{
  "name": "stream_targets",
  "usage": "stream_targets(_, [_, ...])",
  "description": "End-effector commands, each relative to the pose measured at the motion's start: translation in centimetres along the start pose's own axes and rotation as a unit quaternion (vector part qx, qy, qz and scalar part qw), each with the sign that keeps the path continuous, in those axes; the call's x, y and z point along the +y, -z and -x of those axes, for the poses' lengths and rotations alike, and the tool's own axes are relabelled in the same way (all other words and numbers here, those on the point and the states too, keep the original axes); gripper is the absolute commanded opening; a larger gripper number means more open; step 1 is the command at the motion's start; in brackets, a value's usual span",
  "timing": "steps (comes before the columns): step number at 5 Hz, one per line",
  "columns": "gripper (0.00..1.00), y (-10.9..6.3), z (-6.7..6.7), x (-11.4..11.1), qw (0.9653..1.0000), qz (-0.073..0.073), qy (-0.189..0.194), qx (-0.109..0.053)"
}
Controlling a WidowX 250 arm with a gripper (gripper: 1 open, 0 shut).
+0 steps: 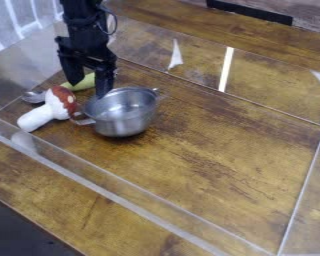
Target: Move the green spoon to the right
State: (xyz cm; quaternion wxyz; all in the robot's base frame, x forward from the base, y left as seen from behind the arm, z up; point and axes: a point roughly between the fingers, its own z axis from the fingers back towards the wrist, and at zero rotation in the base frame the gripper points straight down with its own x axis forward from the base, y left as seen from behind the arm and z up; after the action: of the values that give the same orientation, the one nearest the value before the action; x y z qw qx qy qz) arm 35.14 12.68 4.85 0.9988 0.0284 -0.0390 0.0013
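The green spoon (77, 79) is mostly hidden: only a patch of pale yellow-green shows between the dark fingers of the gripper (88, 77), and a sliver of its silver bowl peeks out at the far left behind the mushroom toy (49, 108). Whether the fingers touch the spoon cannot be told. The arm (80, 20) is cut off by the top edge. The pot (121, 111) looks tilted, and its left handle is visible beside the mushroom toy. The clear wall (149, 200) runs out of the picture at the right and bottom edges. The dark shapes along the far edge are too cropped to identify.
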Motion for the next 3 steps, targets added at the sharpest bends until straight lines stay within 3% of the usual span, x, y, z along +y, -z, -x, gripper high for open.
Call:
stream_targets(1, [1.0, -1.17, -0.51, 1.44, 0.9996, -0.009, -0.007, -0.026])
stream_targets(3, [1.0, -1.15, -1.18, 1.18, 0.9996, 0.0, 0.001, -0.026])
